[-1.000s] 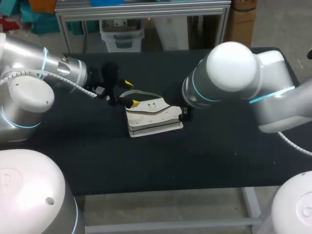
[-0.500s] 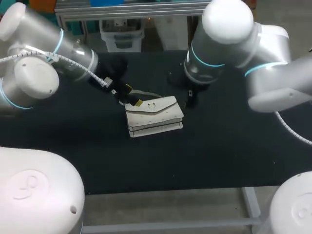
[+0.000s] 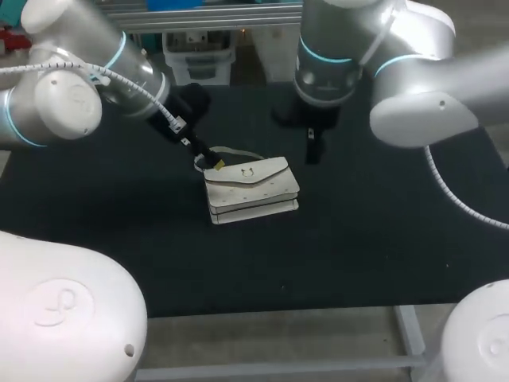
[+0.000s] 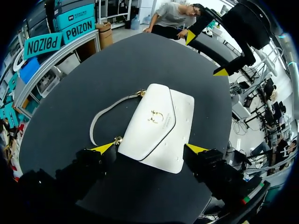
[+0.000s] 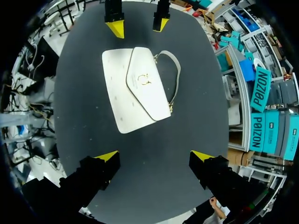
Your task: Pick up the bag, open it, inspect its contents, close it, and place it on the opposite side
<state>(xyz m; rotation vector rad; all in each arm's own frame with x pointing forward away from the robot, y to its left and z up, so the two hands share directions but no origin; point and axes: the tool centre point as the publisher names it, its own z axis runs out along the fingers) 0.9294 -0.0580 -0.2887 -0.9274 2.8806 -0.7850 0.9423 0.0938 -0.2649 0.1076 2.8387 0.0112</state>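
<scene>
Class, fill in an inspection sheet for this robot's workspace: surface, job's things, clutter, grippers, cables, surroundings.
Surface: black table.
Job's things: white bag lying flat, flap shut; grey strap looped beside it.
Clutter: nothing seen.
Grippers: left gripper over the bag's end, jaws open; right gripper clear of the bag, jaws open.
Cables: white coiled cable along each arm.
Surroundings: nothing seen reaching over the table.

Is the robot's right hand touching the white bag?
Apart. The right wrist view shows bare black table between the right hand and the bag.
</scene>
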